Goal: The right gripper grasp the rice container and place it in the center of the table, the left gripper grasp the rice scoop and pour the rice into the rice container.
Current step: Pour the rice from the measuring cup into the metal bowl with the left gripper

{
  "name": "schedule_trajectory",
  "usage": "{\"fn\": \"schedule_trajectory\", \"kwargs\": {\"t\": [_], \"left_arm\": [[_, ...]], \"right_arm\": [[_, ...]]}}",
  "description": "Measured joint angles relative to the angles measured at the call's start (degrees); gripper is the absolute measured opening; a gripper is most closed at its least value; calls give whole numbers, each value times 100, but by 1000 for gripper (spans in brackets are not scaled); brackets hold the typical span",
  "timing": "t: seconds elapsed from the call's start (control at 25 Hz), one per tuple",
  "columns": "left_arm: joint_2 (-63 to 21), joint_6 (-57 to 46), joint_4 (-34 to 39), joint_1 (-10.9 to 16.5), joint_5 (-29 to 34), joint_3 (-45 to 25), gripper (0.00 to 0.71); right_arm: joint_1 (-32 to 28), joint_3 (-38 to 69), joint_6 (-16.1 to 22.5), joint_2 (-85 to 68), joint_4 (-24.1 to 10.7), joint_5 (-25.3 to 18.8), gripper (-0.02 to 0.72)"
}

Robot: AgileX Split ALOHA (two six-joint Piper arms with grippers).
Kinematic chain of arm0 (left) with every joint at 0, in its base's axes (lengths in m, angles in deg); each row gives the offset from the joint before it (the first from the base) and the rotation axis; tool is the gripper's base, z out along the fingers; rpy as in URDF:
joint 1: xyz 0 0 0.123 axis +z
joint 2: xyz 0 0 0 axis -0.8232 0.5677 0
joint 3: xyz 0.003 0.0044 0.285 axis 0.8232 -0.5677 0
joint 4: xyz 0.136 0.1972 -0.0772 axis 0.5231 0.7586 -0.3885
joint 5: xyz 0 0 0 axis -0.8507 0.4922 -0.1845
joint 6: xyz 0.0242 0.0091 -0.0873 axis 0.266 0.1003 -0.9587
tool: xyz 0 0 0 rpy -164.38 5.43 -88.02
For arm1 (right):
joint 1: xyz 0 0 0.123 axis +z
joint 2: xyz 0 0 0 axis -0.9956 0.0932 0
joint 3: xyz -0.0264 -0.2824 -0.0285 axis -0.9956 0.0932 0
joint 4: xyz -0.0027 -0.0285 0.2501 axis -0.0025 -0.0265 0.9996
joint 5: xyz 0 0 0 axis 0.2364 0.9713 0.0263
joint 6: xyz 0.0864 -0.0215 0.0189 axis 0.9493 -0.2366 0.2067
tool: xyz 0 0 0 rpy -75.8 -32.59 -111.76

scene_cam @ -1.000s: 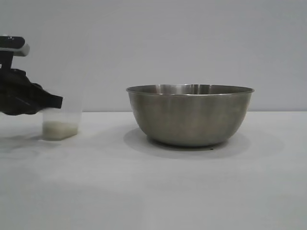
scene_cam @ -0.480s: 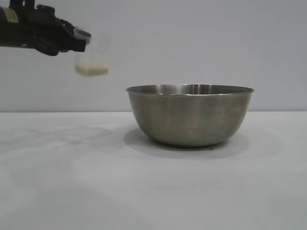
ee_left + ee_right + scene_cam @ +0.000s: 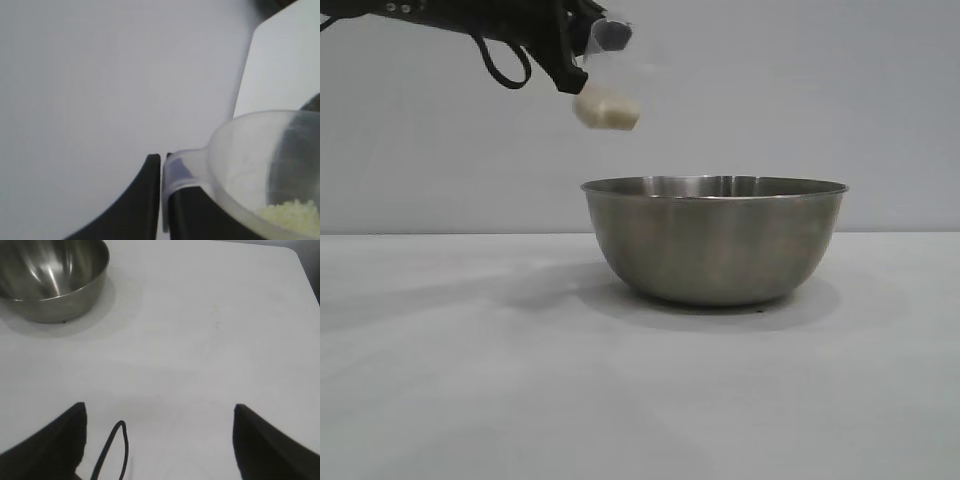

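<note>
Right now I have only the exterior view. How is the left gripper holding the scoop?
Observer: The left gripper is shut on the scoop by its side handle, not by the rim.
Operator: I can't see the right gripper at all. Where is it?
Observer: The right gripper hangs open over bare table, apart from the bowl.
Operator: Any rice in the bowl yet?
Observer: None on the part of its inside that the right wrist view shows. The rest is out of frame.
</note>
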Motion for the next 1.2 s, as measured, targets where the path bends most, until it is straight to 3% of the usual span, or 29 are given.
{"fn": "schedule_trajectory", "kwargs": {"t": [0.32, 0.68, 1.2], "left_arm": [[10, 2408, 145, -358, 443, 12, 0], [10, 4857, 644, -391, 449, 15, 0], [10, 5468, 469, -550, 406, 15, 0]], "right_arm": [[0, 0, 0, 0, 0, 0, 555], [0, 0, 0, 0, 0, 0, 555], [0, 0, 0, 0, 0, 0, 555]]}}
